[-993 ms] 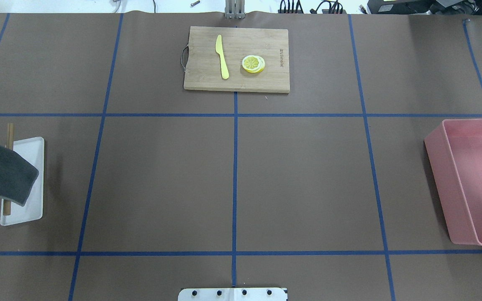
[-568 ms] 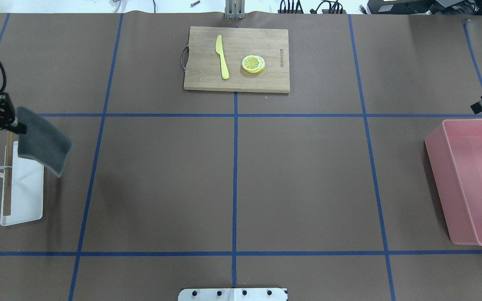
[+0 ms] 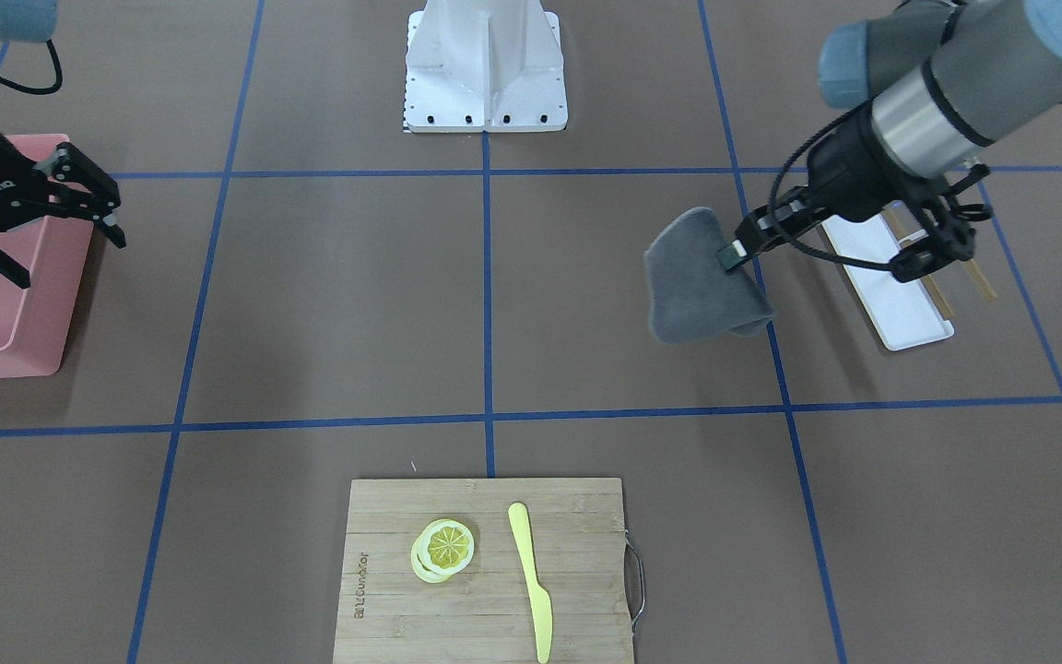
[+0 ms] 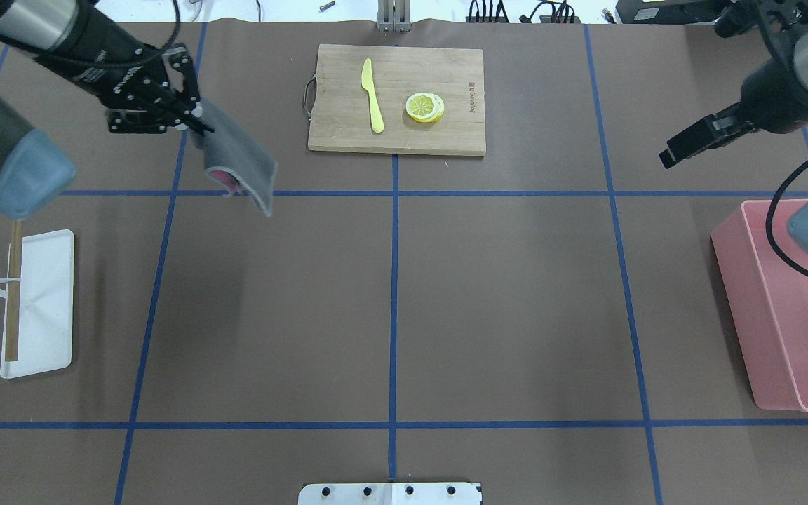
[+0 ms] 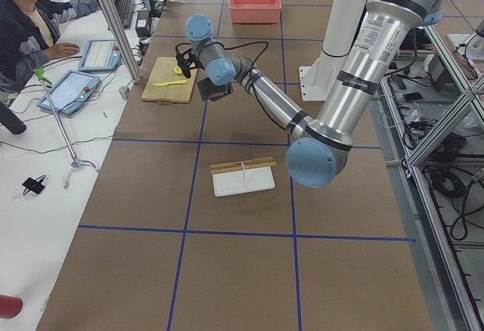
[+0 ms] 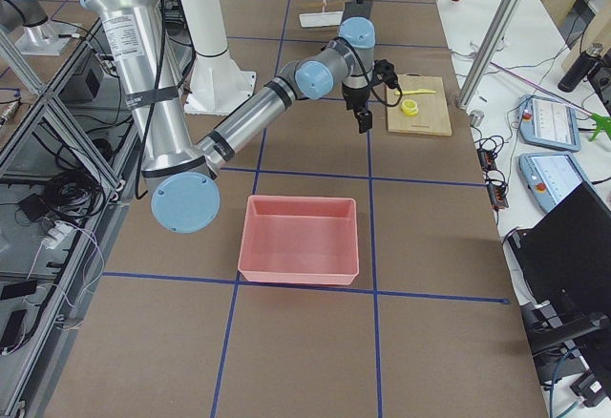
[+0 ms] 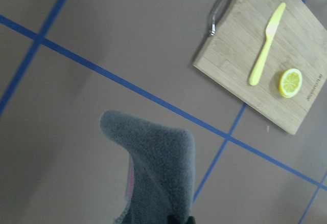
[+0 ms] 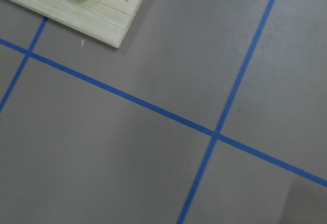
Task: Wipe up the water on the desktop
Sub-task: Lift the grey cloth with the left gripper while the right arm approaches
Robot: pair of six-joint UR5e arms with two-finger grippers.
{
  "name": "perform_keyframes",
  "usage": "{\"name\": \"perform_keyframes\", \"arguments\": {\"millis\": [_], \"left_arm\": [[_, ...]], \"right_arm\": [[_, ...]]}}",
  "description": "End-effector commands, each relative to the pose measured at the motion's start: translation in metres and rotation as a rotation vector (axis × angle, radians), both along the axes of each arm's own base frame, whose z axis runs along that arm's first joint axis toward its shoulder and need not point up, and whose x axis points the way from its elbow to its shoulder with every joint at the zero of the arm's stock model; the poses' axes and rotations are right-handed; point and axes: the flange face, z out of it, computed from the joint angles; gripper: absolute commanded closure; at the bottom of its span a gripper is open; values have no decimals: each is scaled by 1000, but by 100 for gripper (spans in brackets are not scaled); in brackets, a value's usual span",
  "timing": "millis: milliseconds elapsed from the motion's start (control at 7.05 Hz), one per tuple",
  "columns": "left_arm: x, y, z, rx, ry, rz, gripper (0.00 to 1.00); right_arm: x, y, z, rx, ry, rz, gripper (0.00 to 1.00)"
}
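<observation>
The desktop (image 4: 516, 294) is brown paper with blue tape lines; I see no clear water on it. My left gripper (image 4: 196, 119) is shut on a corner of a grey cloth (image 4: 239, 165), which hangs in the air left of the cutting board. In the front-facing view the cloth (image 3: 702, 281) hangs from the same gripper (image 3: 741, 251). The left wrist view shows the cloth (image 7: 153, 168) drooping over the tabletop. My right gripper (image 3: 70, 261) is open and empty above the bare tabletop beside the pink bin.
A bamboo cutting board (image 4: 397, 98) with a yellow knife (image 4: 372, 95) and lemon slices (image 4: 425, 107) lies at the far centre. A pink bin (image 4: 790, 308) stands at the right. A white tray (image 4: 39, 301) with a wooden rack sits at the left.
My left arm has carried the grey cloth from over the white tray forward and right, toward the cutting board. My right arm has come into view at the upper right.
</observation>
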Motion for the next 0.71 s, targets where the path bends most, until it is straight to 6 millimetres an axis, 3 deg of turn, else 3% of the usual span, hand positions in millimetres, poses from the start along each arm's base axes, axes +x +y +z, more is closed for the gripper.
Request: {"name": "perform_keyframes", "arguments": {"millis": [0, 142, 284, 568], "left_arm": [[79, 2, -81, -61, 19, -63, 100], [116, 12, -115, -71, 32, -73, 100], [131, 16, -139, -84, 47, -91, 100], [131, 19, -151, -87, 64, -93, 100]], "right_arm": [[-59, 33, -75, 180, -47, 9, 0], [-108, 60, -95, 245, -118, 57, 0], [-146, 87, -109, 357, -165, 109, 0], [-171, 110, -121, 441, -198, 156, 0]]}}
